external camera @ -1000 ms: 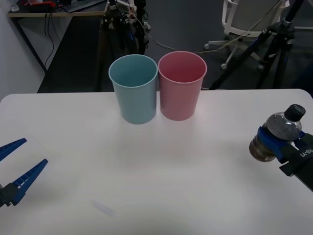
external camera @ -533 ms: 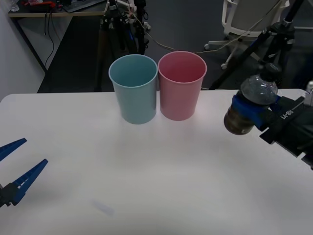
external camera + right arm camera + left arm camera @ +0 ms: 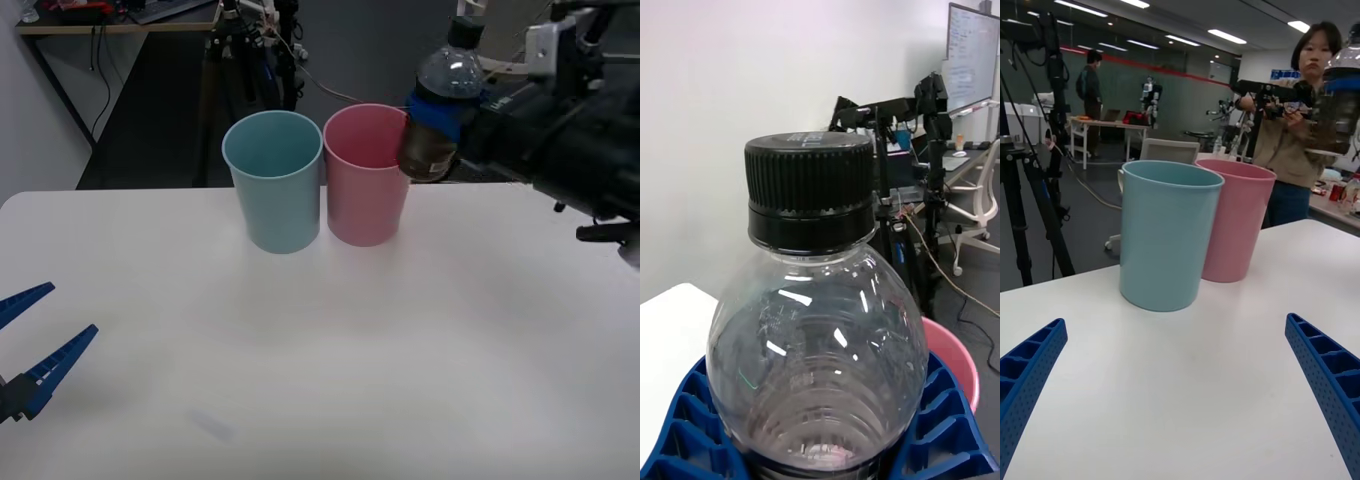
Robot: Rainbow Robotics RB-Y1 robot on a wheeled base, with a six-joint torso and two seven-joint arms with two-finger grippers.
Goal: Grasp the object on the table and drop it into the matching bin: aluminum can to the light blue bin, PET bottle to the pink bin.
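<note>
Blue fingers of the left gripper (image 3: 35, 338) sit low at the table's (image 3: 320, 400) near left corner, spread wide apart with nothing between them — the left wrist view shows the two ribbed fingers (image 3: 1322, 382) at its corners over bare white tabletop (image 3: 1187, 375). Farther in, the light blue bin (image 3: 274, 180) stands upright near the far edge, with the pink bin (image 3: 370, 172) just beside it on its right, the two walls touching or nearly so; both look the same from the left wrist (image 3: 1169, 232) (image 3: 1236, 217). To the right again, the right gripper (image 3: 445, 108) hangs in the air at the pink bin's right rim, pinching the PET bottle (image 3: 438, 125) around its middle — cap up, slightly tilted. From the right wrist, the bottle (image 3: 816, 337) sits between the blue pads (image 3: 692, 420), pink rim (image 3: 959, 364) behind.
</note>
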